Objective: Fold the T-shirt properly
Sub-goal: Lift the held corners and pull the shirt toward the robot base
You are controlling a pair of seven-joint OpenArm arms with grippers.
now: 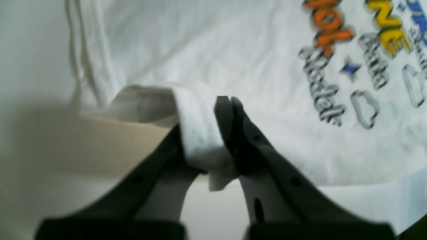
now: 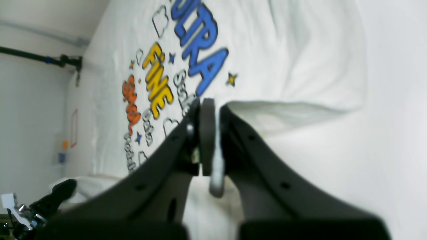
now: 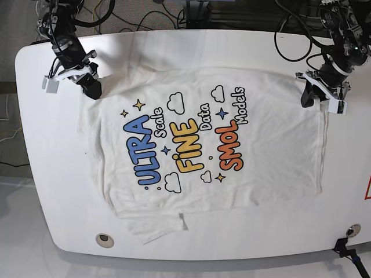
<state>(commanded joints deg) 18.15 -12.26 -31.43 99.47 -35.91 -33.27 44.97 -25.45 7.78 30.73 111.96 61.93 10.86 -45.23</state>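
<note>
Grippers [image 1: 222, 136] [image 2: 213, 136] pinch T-shirt [image 3: 197, 139] edge; tabletop [image 3: 52, 174] around it.

Looks like soft, matt cloth on the T-shirt [image 3: 278, 150], thin and gently creased, with a flat, smooth print [image 3: 185, 145] across the front. Seems like hard plastic on the left gripper [image 1: 208, 133] and the right gripper [image 2: 213, 133], dark and mostly matt, with a faint sheen along the edges. Shows a smooth, pale surface on the table [image 3: 52, 174], low in gloss and without visible grain. Appears rubbery or plastic on the black cable [image 3: 293, 56], smooth and slightly shiny.
</note>
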